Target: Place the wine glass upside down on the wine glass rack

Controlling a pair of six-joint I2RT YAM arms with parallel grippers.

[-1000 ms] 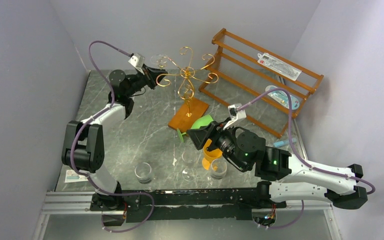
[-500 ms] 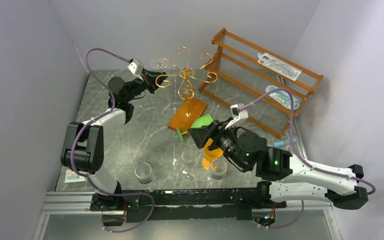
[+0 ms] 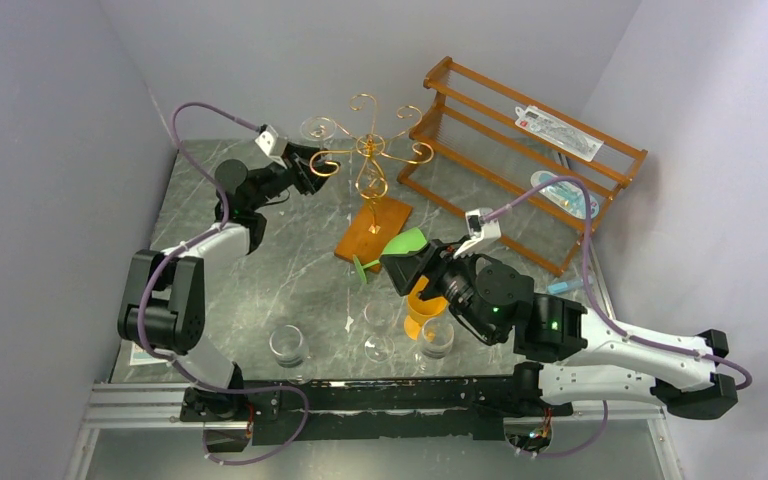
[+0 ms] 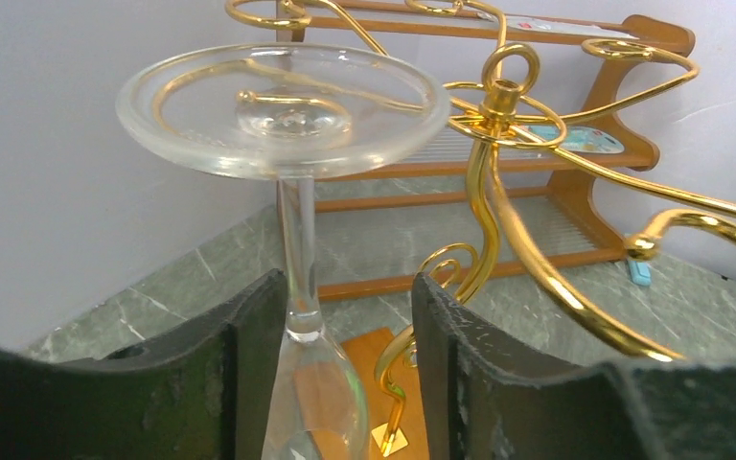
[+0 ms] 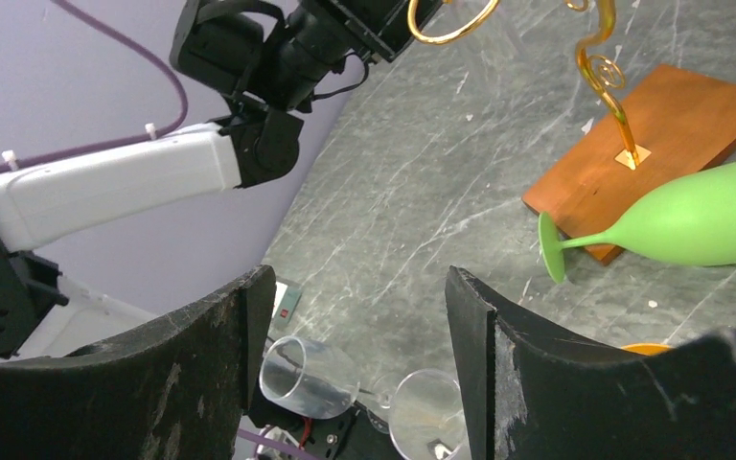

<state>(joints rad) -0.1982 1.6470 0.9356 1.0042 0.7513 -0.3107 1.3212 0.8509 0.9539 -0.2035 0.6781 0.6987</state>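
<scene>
Nearest, clear glasses (image 3: 288,343) sit on the counter (image 3: 260,270) by the arm bases. Just past them the right gripper (image 5: 355,316) hovers w/ fingers apart & empty, prob parked out of the way. Beyond it a green glass (image 5: 700,216) lies on its side against the wooden base of the wine glass rack (image 3: 370,150). Further back, the left gripper (image 4: 345,287) is opening around the stem of the wine glass (image 4: 287,115). It's foot-up, level w/ a gold spiral arm so the stem can slip in & the foot can hang; can't tell if it's seated. A wooden shelf (image 3: 520,150) stands behind
</scene>
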